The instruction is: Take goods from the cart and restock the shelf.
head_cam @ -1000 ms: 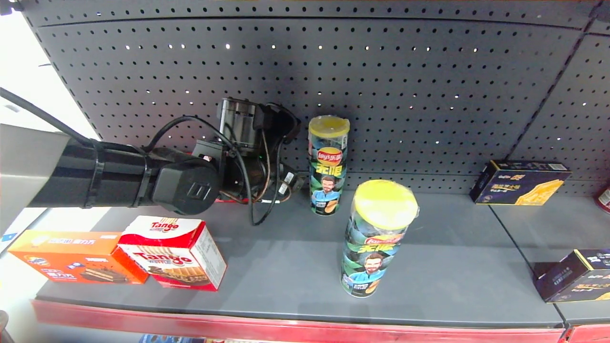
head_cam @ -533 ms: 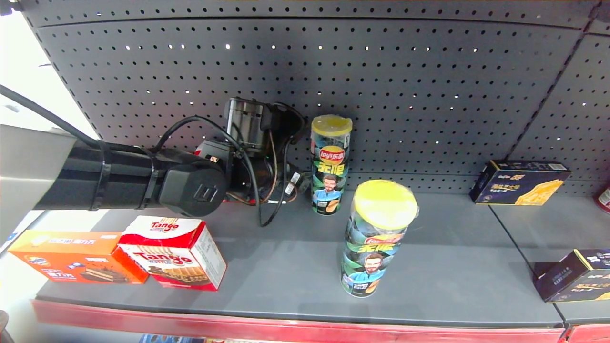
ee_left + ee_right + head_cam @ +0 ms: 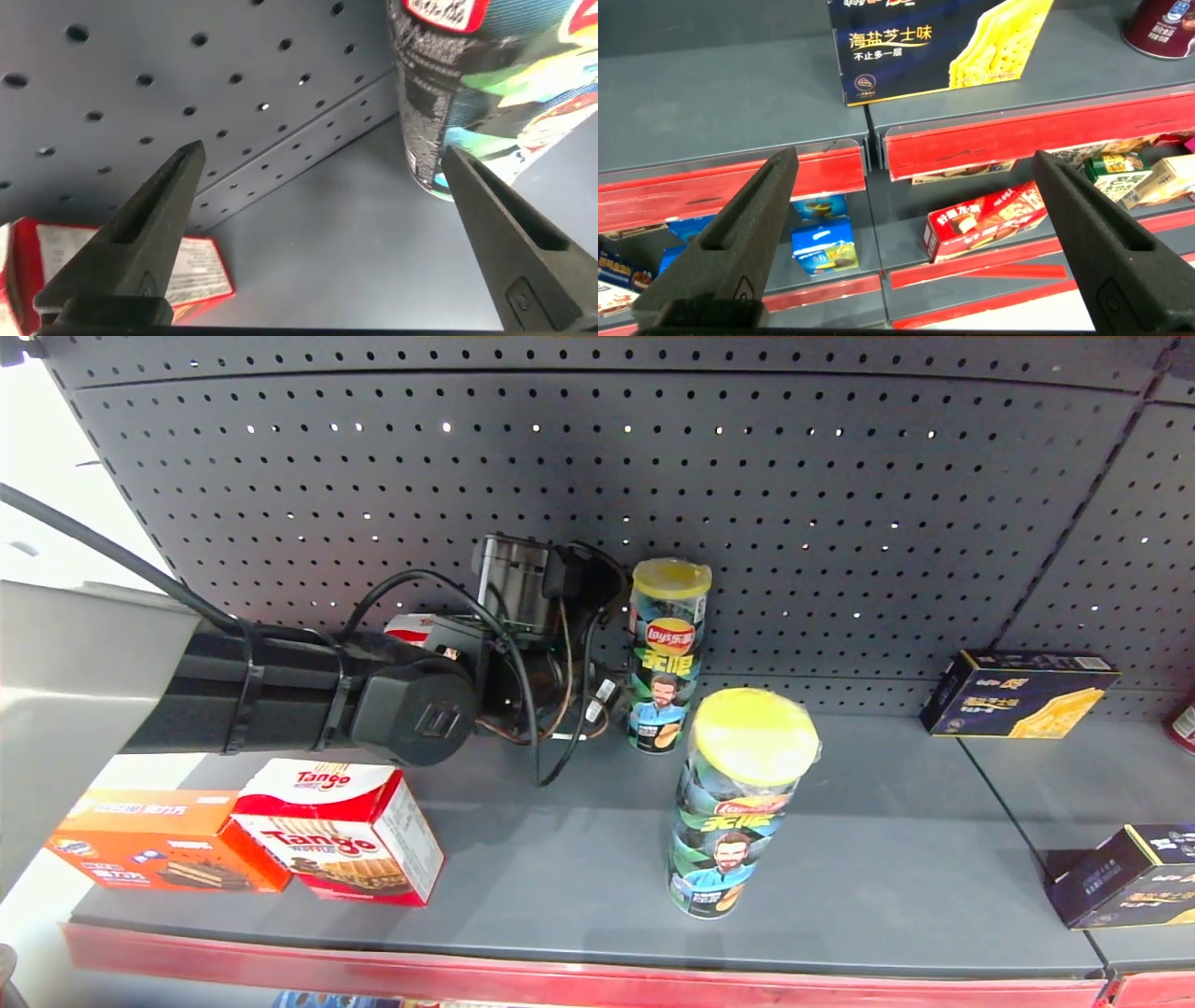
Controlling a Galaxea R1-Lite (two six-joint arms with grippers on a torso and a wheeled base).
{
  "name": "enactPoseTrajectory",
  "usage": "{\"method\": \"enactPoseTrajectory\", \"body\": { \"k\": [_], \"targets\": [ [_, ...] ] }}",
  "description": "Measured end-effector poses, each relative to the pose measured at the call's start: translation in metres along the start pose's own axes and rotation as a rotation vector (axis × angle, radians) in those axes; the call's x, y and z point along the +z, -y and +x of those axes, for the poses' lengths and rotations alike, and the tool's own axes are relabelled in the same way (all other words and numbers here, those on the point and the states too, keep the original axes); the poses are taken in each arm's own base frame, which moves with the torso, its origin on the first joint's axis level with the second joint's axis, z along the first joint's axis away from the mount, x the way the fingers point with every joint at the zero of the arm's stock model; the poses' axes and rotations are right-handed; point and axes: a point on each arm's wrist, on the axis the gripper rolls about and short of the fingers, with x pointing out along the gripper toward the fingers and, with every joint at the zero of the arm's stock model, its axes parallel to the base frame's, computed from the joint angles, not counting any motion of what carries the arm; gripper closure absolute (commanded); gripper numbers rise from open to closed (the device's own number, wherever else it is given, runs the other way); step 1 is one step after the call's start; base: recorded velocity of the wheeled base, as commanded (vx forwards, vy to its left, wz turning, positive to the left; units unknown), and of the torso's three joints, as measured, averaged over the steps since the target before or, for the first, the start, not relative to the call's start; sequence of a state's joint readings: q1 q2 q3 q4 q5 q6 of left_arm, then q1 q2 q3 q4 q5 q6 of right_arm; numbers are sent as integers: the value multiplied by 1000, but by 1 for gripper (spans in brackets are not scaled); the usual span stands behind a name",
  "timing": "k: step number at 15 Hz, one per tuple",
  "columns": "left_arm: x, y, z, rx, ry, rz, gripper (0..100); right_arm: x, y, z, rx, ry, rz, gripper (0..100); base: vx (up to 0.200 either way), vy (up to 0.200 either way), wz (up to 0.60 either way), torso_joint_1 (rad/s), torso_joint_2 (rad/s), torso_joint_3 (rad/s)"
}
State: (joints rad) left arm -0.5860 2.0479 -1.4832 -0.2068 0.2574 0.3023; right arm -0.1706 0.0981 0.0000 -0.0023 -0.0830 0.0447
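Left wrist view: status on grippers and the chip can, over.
Left gripper open, empty; right gripper open, empty. Rear chip can standing by pegboard, beside left gripper, not in it. Second can stands clear in front.

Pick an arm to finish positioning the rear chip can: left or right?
Left, probably. The left gripper is open over the shelf, with the rear chip can right beside one finger. The right gripper, open and empty, faces other shelf tiers instead.
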Motion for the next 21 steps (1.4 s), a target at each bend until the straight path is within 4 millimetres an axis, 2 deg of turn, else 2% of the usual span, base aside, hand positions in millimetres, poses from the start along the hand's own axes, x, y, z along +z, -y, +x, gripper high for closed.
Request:
{"method": "enactPoseTrajectory", "body": {
  "k": [7, 14, 18, 21],
  "targets": [
    [0, 9, 3, -14, -1, 4, 0, 0, 0, 0, 0, 0, 0, 0, 0, 0, 0, 0, 0, 0],
    [-10, -5, -7, 6, -34, -3, 0, 0, 0, 0, 0, 0, 0, 0, 0, 0, 0, 0, 0, 0],
    [-8, -11, -4, 34, 16, -47, 0, 0, 0, 0, 0, 0, 0, 0, 0, 0, 0, 0, 0, 0],
    [-9, -6, 2, 30, 29, -69, 0, 0, 0, 0, 0, -1, 1, 0, 0, 0, 0, 0, 0, 0]
  ]
}}
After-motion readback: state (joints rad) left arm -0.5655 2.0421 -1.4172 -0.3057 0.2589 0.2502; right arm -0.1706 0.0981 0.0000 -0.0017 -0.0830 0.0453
